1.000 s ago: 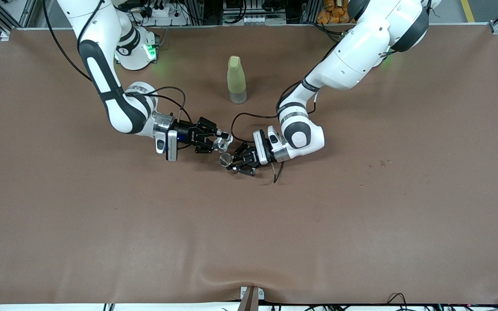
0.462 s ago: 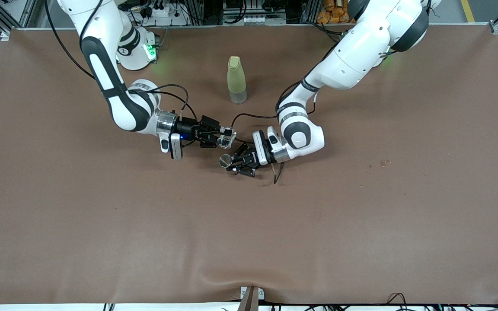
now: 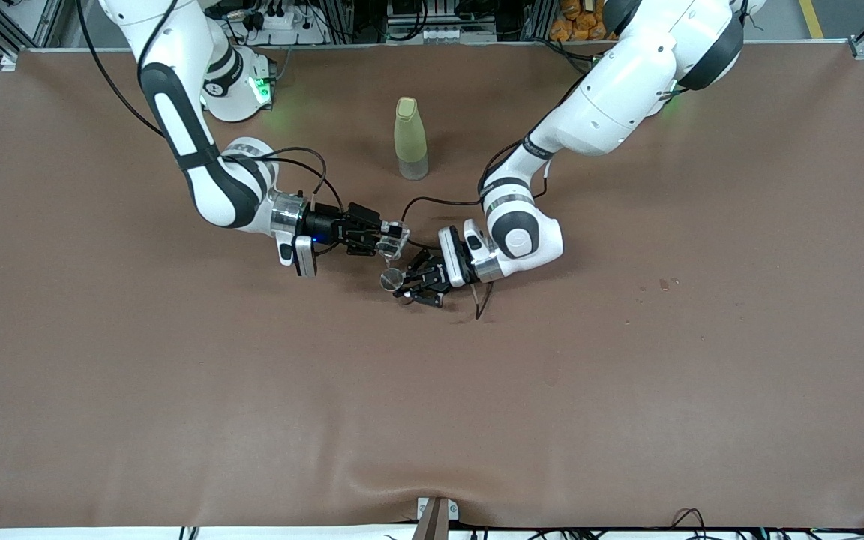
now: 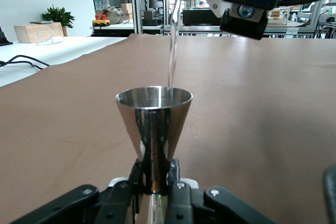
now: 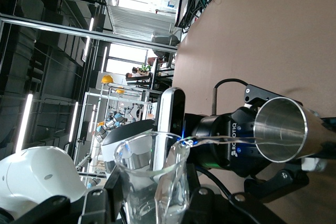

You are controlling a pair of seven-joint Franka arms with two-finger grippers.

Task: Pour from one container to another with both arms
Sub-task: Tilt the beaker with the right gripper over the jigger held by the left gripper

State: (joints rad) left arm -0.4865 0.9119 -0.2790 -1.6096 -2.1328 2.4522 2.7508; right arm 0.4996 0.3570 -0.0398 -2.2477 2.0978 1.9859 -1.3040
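Two white robot arms meet over the middle of a brown counter (image 3: 627,390). The right gripper (image 3: 388,238), closed on a tiny clear glass cup (image 3: 394,238), holds it tipped over a small metal jigger (image 3: 391,279). The left gripper (image 3: 406,286) is clamped on the jigger's narrow waist and keeps it upright, just above the counter. In the front view the cup sits at about twelve o'clock from the jigger's rim, very close to it. In the left wrist view a thin clear stream of liquid (image 4: 171,51) falls from the cup's lip into the jigger's bowl, near the edge of the rim; the pour looks under way. A tall pale yellow-green bottle (image 3: 410,139) stands alone on the counter, at twelve o'clock from the two grippers and farther from the front camera. The cup is likely light, thin-walled, slick and breakable, so a gentle grip on its side walls suits it. The jigger seems stiff and smooth, and top-heavy as it fills; its waist is the sensible place to hold it. The mouth is small, so spilling is a risk.
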